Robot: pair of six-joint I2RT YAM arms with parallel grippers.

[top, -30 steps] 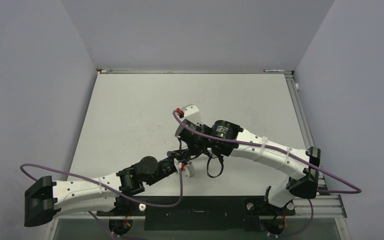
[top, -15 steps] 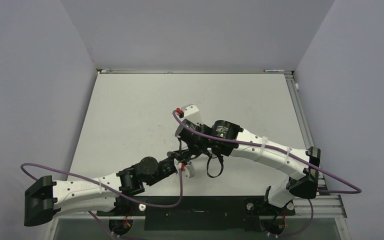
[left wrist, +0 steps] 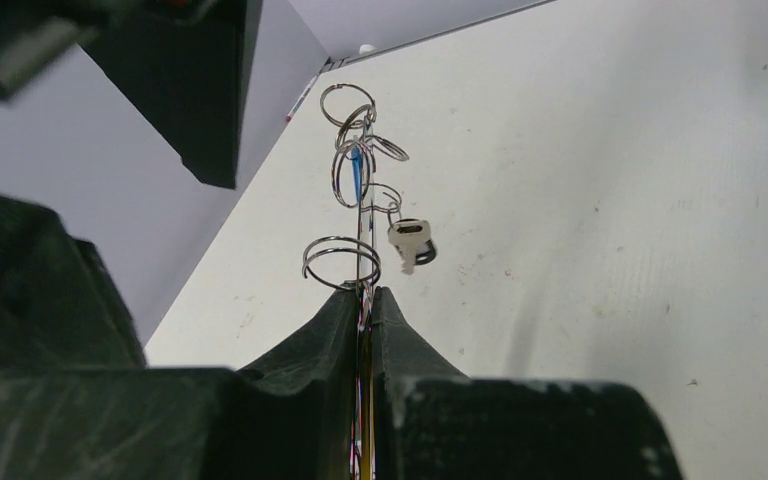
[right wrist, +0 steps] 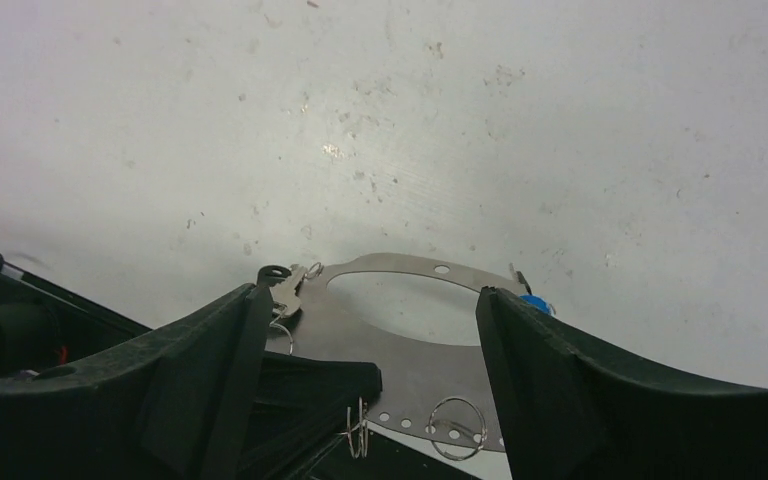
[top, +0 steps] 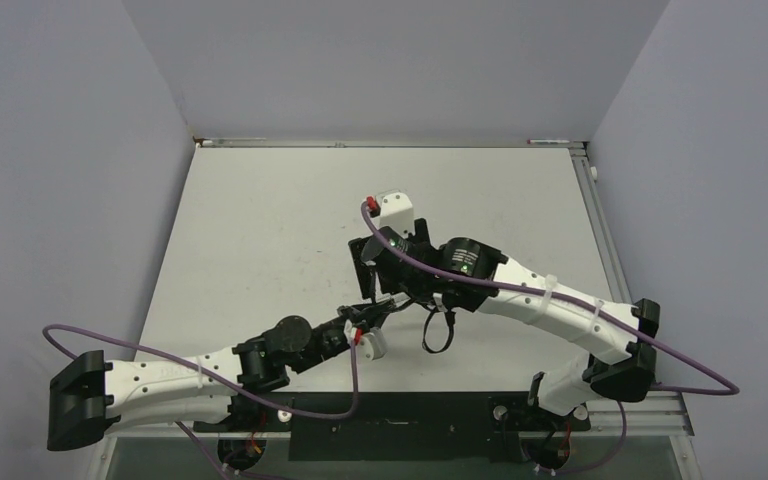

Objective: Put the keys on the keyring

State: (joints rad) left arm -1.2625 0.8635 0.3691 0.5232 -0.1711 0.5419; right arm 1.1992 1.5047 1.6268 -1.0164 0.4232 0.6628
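The keyring point(right wrist: 400, 345) is a flat silvery loop with small holes along its rim. My left gripper point(left wrist: 363, 292) is shut on its edge and holds it up above the table point(left wrist: 610, 200); the left fingers point(right wrist: 320, 385) show at its lower left in the right wrist view. A black-headed key point(right wrist: 282, 285) hangs at one end and a blue key point(right wrist: 535, 300) at the other. Seen edge-on, the keyring point(left wrist: 364, 225) carries the blue key point(left wrist: 358, 172), a silver key point(left wrist: 410, 243) and small split rings point(left wrist: 341, 262). My right gripper point(right wrist: 372, 292) stands open above it, fingers apart and touching nothing.
The white table point(top: 260, 230) has grey walls on the left, back and right. Purple cables point(top: 110, 345) loop off both arms. The two grippers sit close together near the table's front middle, the right gripper point(top: 372, 275) just beyond the left gripper point(top: 362, 318).
My right gripper has gone from shut to open and drawn back from the keyring, toward the far side. The left gripper keeps its hold and has barely moved.
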